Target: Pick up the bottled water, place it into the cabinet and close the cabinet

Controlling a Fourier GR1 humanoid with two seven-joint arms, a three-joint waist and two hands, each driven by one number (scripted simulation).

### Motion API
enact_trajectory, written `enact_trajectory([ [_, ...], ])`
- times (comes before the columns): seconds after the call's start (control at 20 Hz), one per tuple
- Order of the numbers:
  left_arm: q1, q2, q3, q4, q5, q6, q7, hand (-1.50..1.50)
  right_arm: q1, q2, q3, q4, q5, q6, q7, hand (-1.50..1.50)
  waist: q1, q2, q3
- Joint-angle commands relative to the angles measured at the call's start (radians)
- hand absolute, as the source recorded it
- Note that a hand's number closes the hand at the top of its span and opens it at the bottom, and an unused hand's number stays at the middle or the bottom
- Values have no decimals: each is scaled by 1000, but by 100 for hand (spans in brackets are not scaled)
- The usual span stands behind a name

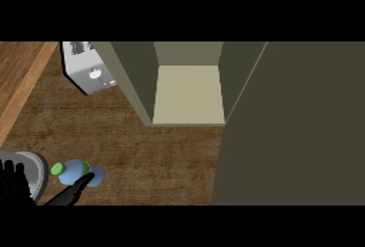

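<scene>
Your left hand (16, 183) sits at the lower left edge, well left of the cabinet (187, 91), fingers spread upright and the thumb stretched out to touch the bottled water (77, 173). Nothing is held. The bottle stands on the table (143, 154), below-left of the open cabinet. A grey appliance (89, 72) lies just left of the cabinet.

Left hand (16, 185) at lower-left corner, black fingers straight and pointing up, grey forearm just behind it. One dark digit (75, 189) extended up and to the right, apart from the rest. Right hand outside the view.
</scene>
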Motion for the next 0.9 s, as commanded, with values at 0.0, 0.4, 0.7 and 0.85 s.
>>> enact_trajectory([
  [0.0, -48, -12, 40, 104, 51, -49, -61, -150, 68, -48, 57, -140, 132, -14, 38, -150, -6, -1, 0],
  [0.4, -66, -69, 51, 268, 111, -114, -230, -150, 70, -78, 69, -89, 118, -39, -45, -150, 0, 0, 1],
  [0.7, -124, -52, 136, 475, 220, -184, -359, -150, 59, -97, 77, -167, 110, -78, 24, -150, -3, 0, 0],
  [0.85, -196, -70, 112, 538, 197, -136, -377, -150, 86, -98, 123, -118, 155, -98, -37, -150, -7, 0, 1],
])
